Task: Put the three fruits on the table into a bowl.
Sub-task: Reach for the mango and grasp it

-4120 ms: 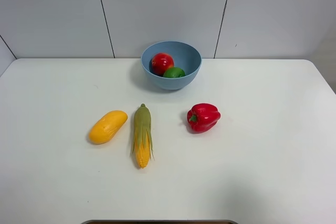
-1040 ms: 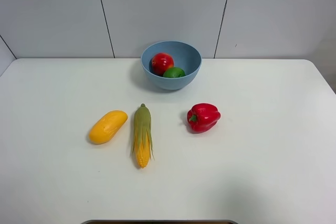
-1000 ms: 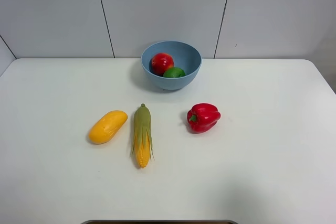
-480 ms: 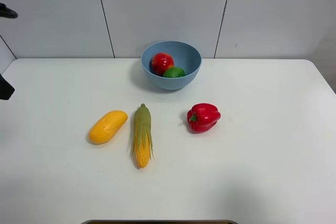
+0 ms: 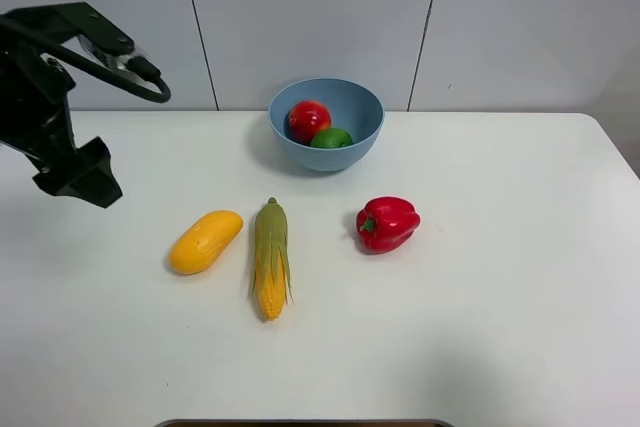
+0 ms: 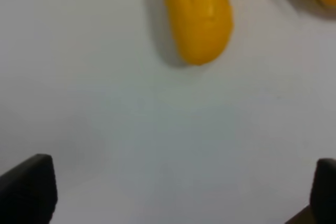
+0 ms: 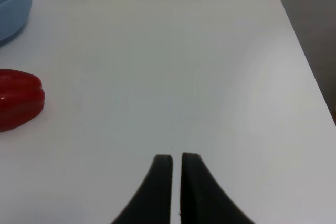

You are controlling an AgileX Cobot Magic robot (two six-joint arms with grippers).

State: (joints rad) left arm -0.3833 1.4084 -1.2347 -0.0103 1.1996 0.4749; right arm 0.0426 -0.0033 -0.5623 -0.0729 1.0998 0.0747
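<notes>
Exterior high view showed the mango (image 5: pixel 205 241) lying left of middle on the desk (image 5: pixel 500 327), beside the corn (image 5: pixel 270 259). It looked smooth and slippery, probably best grabbed across its middle. The left end effector (image 5: pixel 122 139) gaped wide and empty; the right end effector (image 7: pixel 176 159) was clenched on nothing.

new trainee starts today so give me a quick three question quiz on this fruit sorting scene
1. True or false: the mango lies in the bowl.
2. Which lies between the mango and the bell pepper? A corn cob, B lime, C pomegranate.
3. Fill in: the left end effector has its jaws ____.
Key: 1 false; 2 A; 3 open.
</notes>
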